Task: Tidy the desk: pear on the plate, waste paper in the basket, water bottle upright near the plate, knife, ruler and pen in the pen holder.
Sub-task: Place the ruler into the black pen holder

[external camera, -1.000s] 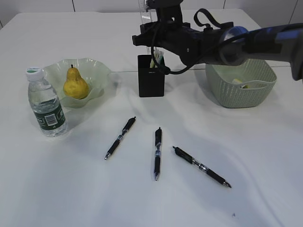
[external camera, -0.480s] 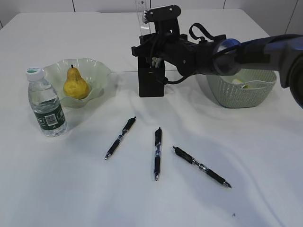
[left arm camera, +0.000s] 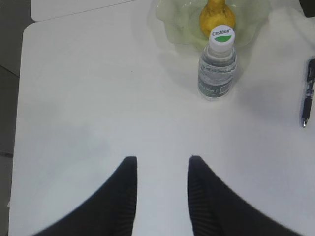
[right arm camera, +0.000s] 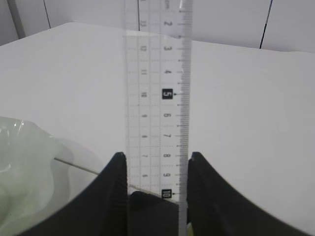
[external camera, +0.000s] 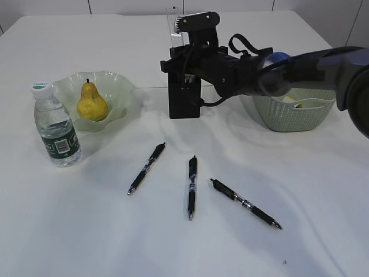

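Fingers (right arm camera: 118, 191) of the right arm are clamped on the two long edges of the ruler (right arm camera: 156, 98), a clear plastic strip with fine black markings and printed numerals, standing upright. Its lower end sits at the dark mouth of the pen holder (external camera: 184, 103), a black square-sided cup on the white worktop (external camera: 86, 231). Left fingers (left arm camera: 129, 196) hang apart over bare worktop, holding nothing. Nearby the yellow pear (external camera: 92, 104) sits in the ruffled pale green plate (external camera: 124, 89), with the water bottle (external camera: 56, 134) upright just beside it. Three black pens (external camera: 192, 186) lie loose on the worktop.
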You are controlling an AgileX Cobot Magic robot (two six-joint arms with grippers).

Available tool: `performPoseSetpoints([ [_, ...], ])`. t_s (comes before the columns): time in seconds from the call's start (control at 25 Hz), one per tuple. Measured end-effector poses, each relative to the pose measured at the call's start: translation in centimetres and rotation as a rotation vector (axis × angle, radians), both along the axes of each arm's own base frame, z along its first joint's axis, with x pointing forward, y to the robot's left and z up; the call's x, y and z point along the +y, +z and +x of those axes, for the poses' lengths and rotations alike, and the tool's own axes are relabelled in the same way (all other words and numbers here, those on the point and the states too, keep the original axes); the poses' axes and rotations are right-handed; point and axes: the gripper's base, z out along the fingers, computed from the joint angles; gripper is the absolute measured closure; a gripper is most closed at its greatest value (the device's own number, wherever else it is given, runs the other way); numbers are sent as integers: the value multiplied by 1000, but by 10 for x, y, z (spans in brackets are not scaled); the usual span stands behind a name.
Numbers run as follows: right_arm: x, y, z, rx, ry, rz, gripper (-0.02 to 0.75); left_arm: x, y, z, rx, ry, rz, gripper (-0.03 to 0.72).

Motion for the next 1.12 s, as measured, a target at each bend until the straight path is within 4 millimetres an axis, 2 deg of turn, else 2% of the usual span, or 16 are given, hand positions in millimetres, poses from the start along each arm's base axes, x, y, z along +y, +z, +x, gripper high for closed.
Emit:
performPoseSetpoints([
  [0.12,0,-2,0,0,0,0,435,0,0,0,0,0,0,449],
  [0.36,0,-19,2,21,-2,-7,435,0,0,0,0,0,0,448],
  [0.84,0,-18,2,2,-4,-1,435,0,0,0,0,0,0,449],
  [1.12,0,-20,2,14,-3,-5,378,0,0,0,0,0,0,449],
])
